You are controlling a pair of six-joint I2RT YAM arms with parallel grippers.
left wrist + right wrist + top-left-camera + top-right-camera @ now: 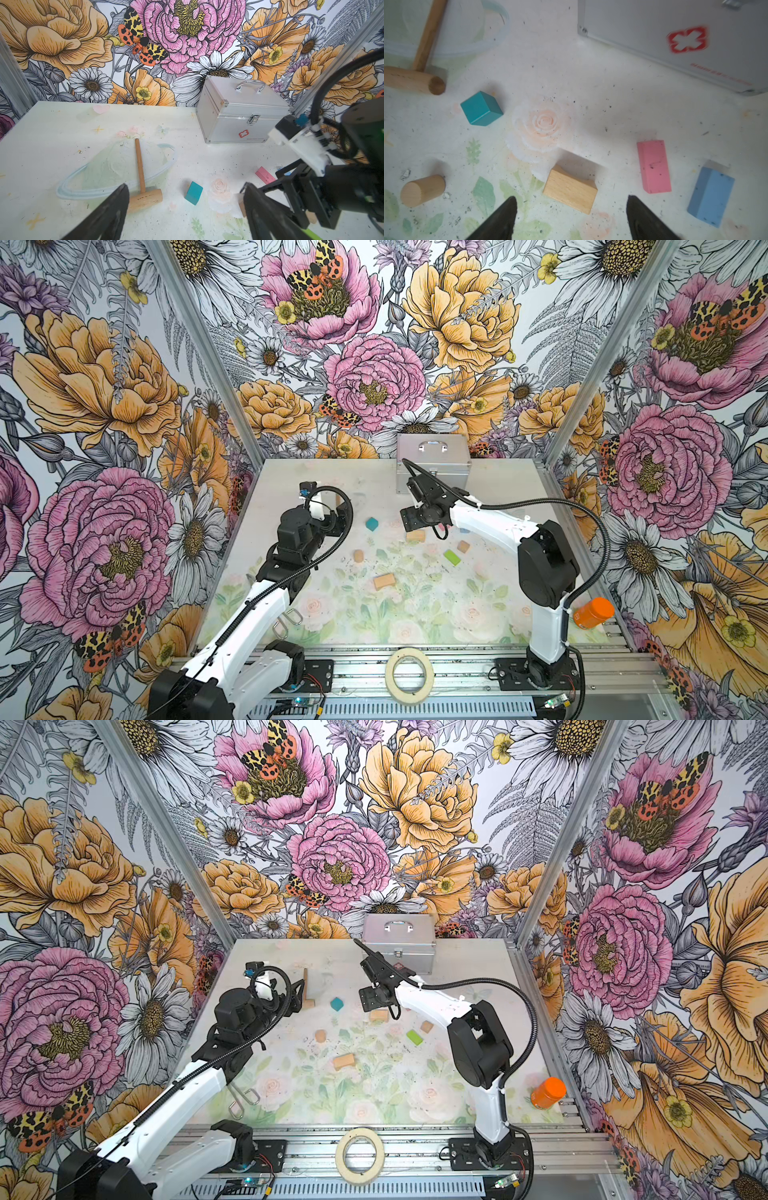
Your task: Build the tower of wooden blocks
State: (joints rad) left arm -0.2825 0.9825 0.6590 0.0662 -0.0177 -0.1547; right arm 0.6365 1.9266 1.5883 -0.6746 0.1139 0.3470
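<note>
Tan block (570,191) lies mid bench (591,93), under the right tool (571,197), jaws apart and empty. The left tool (185,185) is likewise spread. Nothing is stacked, so this looks like the first pick. Next: descend, straddle its narrow sides, close.

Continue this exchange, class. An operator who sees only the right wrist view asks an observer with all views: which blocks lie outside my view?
Observer: A green block lies flat on the table, seen in both top views.
Operator: Anything near it?
Observer: A small tan cube sits close beside it.
Operator: Any others?
Observer: One tan brick lies alone, farther toward the table's front edge.
</note>
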